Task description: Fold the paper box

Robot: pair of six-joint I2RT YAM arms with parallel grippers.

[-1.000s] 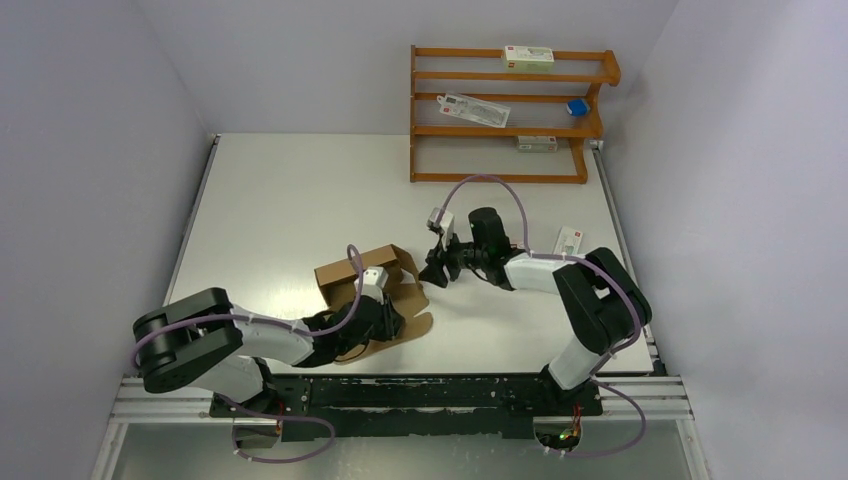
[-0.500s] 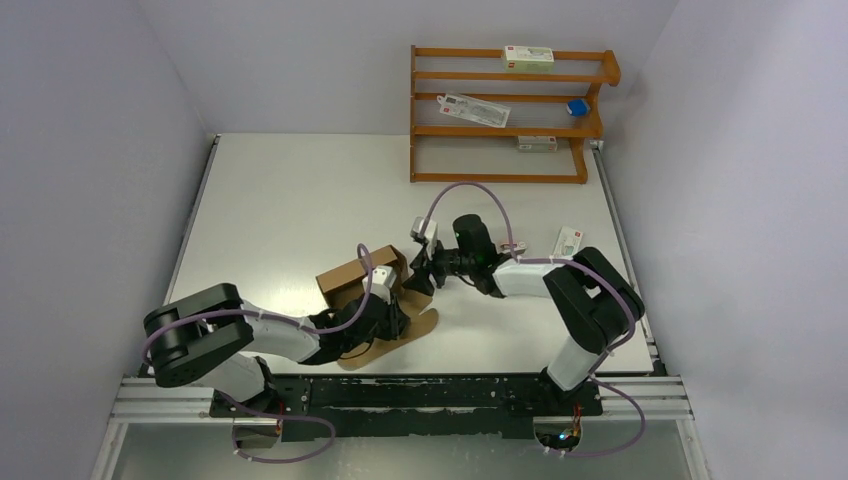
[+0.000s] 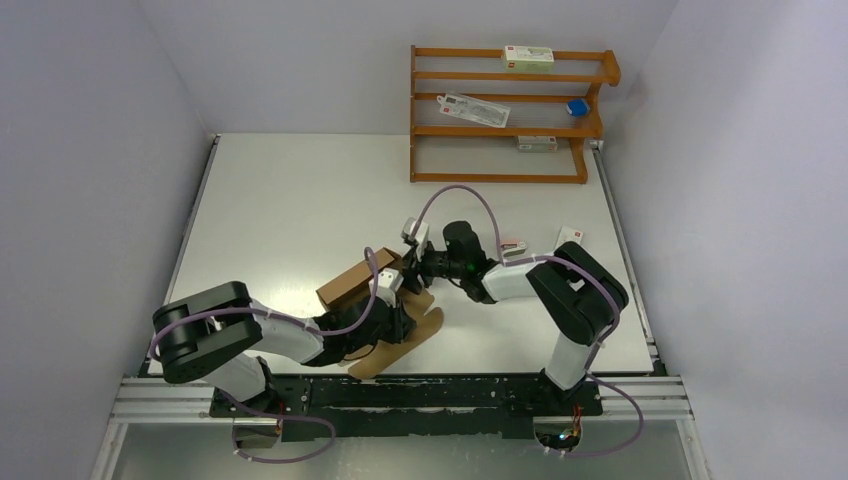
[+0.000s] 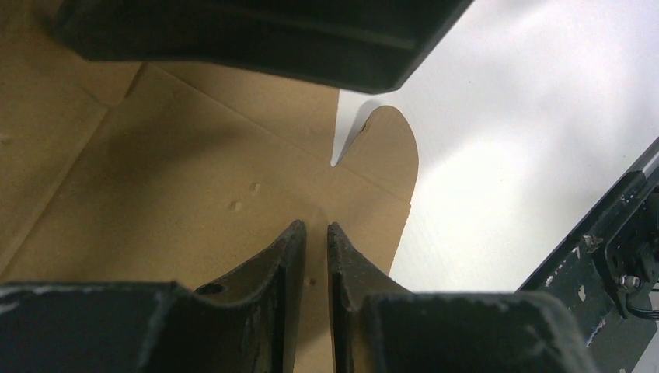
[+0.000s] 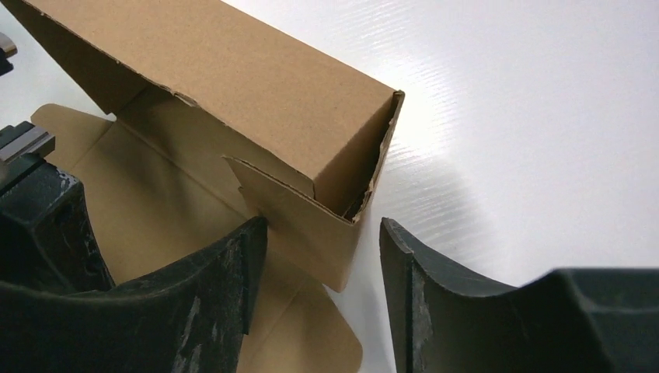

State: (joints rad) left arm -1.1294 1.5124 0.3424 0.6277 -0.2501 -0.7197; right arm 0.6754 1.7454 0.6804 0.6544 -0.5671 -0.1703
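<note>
Top external view: we see the paper box [image 3: 347, 283] near the middle of the bench [image 3: 300, 190], its long axis running left to right, right end angled slightly far. Our left fingers [image 4: 281, 260], almost clenched on nothing, sit over its flat near panel. Our right fingers [image 5: 225, 272], released wide, straddle the open right end, which points toward them.

Bright, even light: glare whitens the table [image 5: 505, 116], soft shadow crosses the paper box [image 4: 155, 179], edges blur.
</note>
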